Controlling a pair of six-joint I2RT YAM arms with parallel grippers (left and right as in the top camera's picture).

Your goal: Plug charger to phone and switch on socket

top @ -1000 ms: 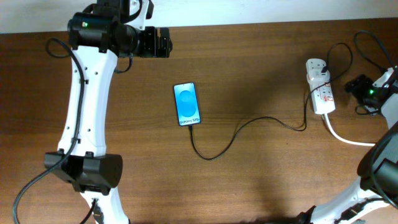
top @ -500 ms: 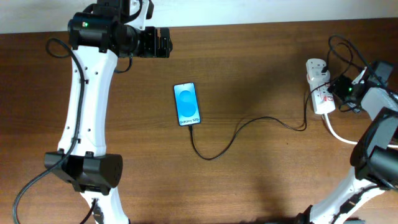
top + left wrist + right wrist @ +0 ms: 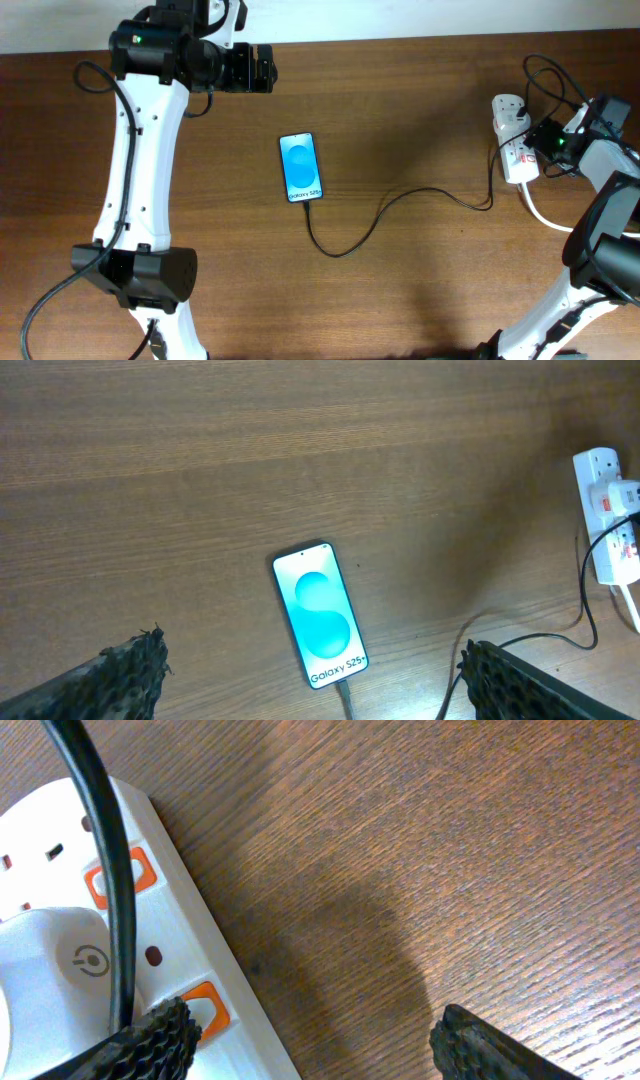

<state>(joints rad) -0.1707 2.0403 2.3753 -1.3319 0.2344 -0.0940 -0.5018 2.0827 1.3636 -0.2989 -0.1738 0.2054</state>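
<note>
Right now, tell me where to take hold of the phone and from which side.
Grip the phone across its two long edges, on the upper half, coming straight down from above. It lies flat and screen-up on the table, so only the thin sides offer a hold. The charger meets its bottom end, so stay clear of that end.

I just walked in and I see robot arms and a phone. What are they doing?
The charger cable already reaches the bottom of the phone and looks plugged in. The right gripper, open, is at the socket, with one finger beside an orange switch. The left gripper hovers open over the table's far side, holding nothing.
</note>
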